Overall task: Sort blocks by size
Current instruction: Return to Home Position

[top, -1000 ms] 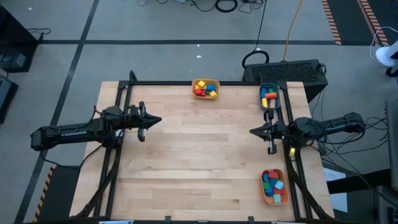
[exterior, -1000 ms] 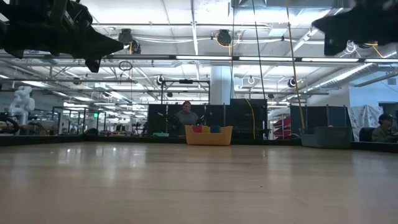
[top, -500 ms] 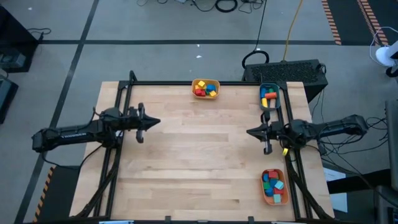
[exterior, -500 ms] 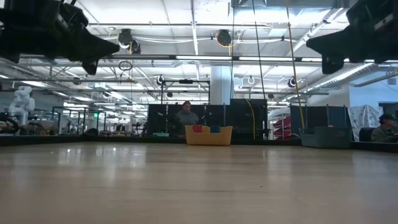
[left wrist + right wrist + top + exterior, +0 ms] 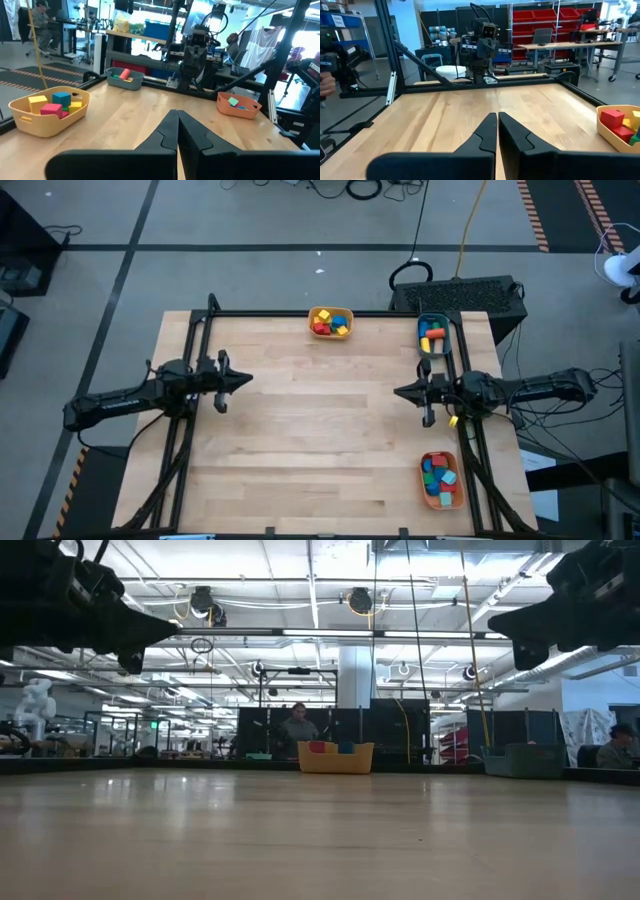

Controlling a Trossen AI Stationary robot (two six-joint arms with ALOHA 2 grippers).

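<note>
All visible blocks [image 5: 52, 109] lie in the yellow bin [image 5: 40, 126], teal bin [image 5: 125, 83] and orange bin [image 5: 235, 109]. Left gripper [image 5: 246, 378] and right gripper [image 5: 398, 391] hover closed, empty. Retract both high, clear of bins.

The place was identified as a robotics laboratory in a large industrial hall. A wooden table [image 5: 320, 430] was enclosed by a black frame [image 5: 300, 313], to which one robot arm [image 5: 130, 398] and a second arm [image 5: 530, 388] were mounted. A grey concrete floor [image 5: 250, 220] was marked with striped hazard tape [image 5: 533, 215] and crossed by loose cables [image 5: 350, 188]. Strip lights [image 5: 320, 633] were hung under an open ceiling. Racks of red storage bins [image 5: 540, 22], workbenches [image 5: 570, 46], a white robot figure [image 5: 37, 705] and a seated person [image 5: 300, 727] were observed beyond the table.
</note>
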